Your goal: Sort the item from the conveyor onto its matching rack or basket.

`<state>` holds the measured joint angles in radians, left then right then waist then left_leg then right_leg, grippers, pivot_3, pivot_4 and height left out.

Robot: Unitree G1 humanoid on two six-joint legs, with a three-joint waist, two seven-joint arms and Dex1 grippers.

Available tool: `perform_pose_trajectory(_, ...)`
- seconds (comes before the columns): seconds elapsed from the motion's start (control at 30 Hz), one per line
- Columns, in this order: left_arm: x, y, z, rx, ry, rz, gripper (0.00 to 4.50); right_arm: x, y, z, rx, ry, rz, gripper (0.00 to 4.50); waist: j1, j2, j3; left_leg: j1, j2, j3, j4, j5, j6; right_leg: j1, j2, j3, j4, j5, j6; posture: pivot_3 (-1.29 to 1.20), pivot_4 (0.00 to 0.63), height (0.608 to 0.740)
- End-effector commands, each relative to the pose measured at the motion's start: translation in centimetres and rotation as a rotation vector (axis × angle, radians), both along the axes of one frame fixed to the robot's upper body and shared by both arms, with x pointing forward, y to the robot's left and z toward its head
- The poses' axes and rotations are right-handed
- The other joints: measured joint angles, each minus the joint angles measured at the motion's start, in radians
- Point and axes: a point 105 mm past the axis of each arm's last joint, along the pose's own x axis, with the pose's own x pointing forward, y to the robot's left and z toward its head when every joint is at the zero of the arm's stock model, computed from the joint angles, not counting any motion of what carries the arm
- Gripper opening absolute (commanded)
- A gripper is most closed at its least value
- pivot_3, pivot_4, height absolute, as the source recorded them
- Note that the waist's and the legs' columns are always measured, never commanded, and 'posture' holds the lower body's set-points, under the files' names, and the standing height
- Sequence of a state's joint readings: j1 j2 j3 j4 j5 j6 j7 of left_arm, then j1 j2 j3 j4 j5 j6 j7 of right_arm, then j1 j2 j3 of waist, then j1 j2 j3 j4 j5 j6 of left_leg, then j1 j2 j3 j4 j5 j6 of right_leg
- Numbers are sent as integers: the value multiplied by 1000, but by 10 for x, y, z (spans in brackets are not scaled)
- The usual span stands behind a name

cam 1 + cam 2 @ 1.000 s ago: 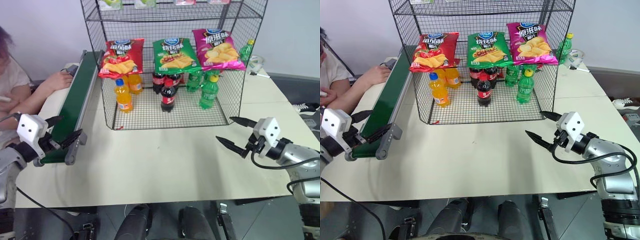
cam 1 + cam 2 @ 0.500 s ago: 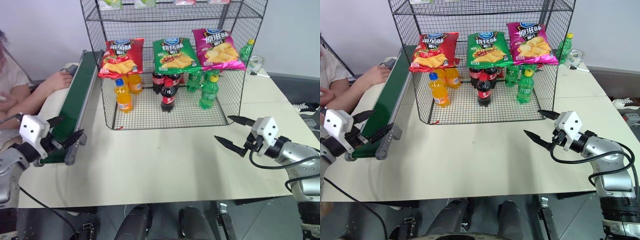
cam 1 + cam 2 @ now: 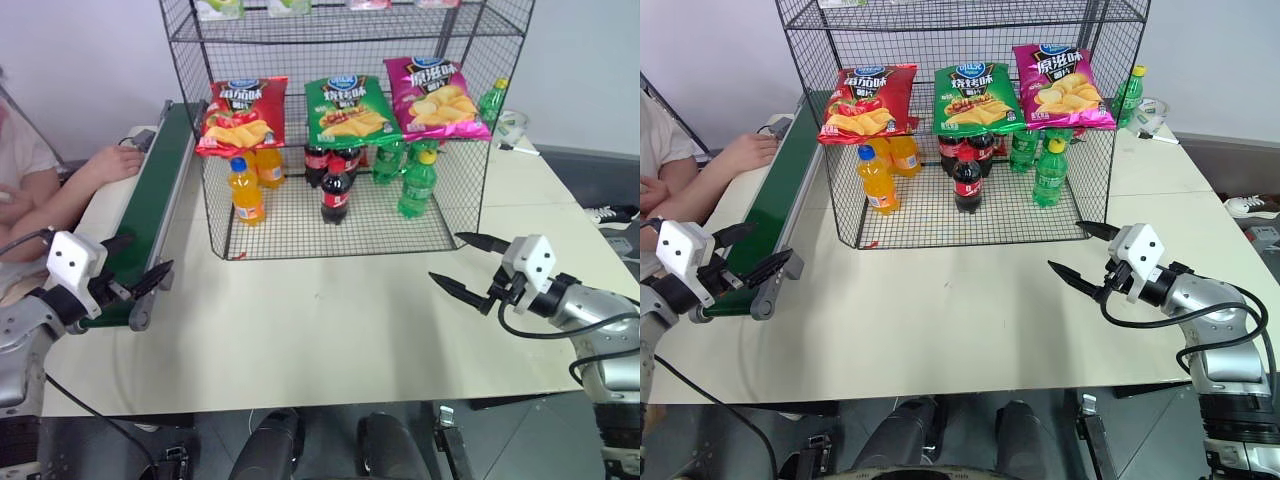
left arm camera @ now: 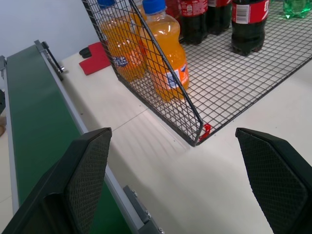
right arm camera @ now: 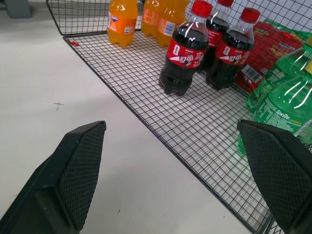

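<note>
Worktop: pale cream, two sections joined at the right. Directly carried: conveyor, laid along the left edge; black wire rack, stood at the back centre. On the rack's floor mesh, orange, cola and green bottles are stood. On the tier above, red, green and pink crisp bags are laid.

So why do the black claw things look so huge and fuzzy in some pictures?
In the left wrist view the fingers sit right at the lens, so they loom big and soft while the orange soda bottle stays sharp. The right wrist view is the same: soft fingers, crisp cola bottle.
</note>
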<state>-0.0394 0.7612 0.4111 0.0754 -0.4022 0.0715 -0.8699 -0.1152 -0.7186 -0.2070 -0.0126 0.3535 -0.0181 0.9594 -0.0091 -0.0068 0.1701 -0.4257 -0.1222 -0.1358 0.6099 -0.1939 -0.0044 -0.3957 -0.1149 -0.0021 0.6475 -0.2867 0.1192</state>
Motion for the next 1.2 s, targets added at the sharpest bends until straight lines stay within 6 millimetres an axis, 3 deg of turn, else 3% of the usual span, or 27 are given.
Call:
perform_pose_trajectory(0.03, 0, 0, 9, 20, -40, -2, 4260, 1, 0, 8, -5, -44, 1, 4500, 0, 0, 0, 0, 0, 0, 0, 0, 0, 0, 0, 0, 0, 0, 0, 0, 150, 740)
perform_pose_trajectory(1.2, -8, -3, 4, -80, -9, -13, 4260, 6, -1, 9, -18, -51, 25, 4500, 0, 1, 1, 0, 0, 0, 0, 0, 0, 0, 0, 0, 0, 0, 0, 0, 150, 740)
